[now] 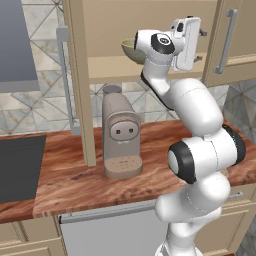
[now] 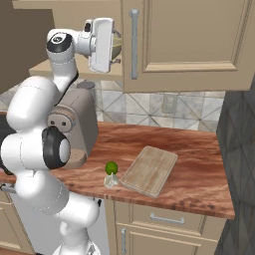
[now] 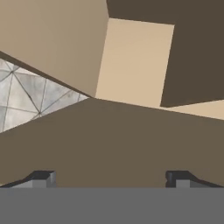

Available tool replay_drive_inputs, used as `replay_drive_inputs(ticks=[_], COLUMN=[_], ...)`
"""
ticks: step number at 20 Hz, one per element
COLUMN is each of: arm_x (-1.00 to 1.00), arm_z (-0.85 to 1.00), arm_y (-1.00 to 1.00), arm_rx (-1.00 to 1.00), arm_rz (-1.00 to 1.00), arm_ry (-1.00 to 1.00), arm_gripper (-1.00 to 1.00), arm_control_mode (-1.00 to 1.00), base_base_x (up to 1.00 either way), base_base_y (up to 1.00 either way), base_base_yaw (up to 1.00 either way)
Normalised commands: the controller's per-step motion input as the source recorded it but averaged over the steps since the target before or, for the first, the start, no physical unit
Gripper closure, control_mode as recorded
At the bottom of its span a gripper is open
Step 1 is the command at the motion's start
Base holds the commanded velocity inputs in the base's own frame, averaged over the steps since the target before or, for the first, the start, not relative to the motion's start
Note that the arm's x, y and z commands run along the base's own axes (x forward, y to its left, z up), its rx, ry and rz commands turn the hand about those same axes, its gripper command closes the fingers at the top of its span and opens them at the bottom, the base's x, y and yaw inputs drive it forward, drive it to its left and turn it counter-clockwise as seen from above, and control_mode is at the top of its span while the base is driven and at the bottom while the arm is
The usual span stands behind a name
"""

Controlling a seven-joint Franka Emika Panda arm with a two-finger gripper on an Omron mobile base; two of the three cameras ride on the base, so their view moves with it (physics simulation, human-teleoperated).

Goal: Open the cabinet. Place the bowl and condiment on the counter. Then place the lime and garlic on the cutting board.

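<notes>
The cabinet stands with its left door swung out and its right door closed. On its shelf sits the olive bowl, partly hidden behind my wrist. My gripper hangs at shelf height just right of the bowl, open, with nothing between its fingers. In the hand view the gripper faces cabinet panels, its fingertips far apart. The lime and the garlic lie on the counter at the left edge of the cutting board. The condiment is out of view.
A beige coffee machine stands on the counter under the open cabinet, close to my arm. The open door's edge hangs above the worktop left of it. A dark cooktop lies at far left, and drawers sit below the counter.
</notes>
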Motion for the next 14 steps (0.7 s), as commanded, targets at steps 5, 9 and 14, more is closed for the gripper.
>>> replay_drive_inputs(ticks=[5,9,14], arm_x=[0.02,0.00,0.00], arm_z=[0.00,0.00,0.00], arm_y=[-0.10,-0.11,-0.16], arm_rx=[0.00,0.00,0.00], arm_rz=[-0.02,-0.02,-0.02], arm_ry=[0.06,0.05,0.05], arm_gripper=[-1.00,-1.00,-1.00], arm_control_mode=[-1.00,-1.00,-1.00], base_base_x=[0.00,0.00,0.00], base_base_y=[0.00,0.00,0.00], base_base_yaw=[0.00,0.00,0.00])
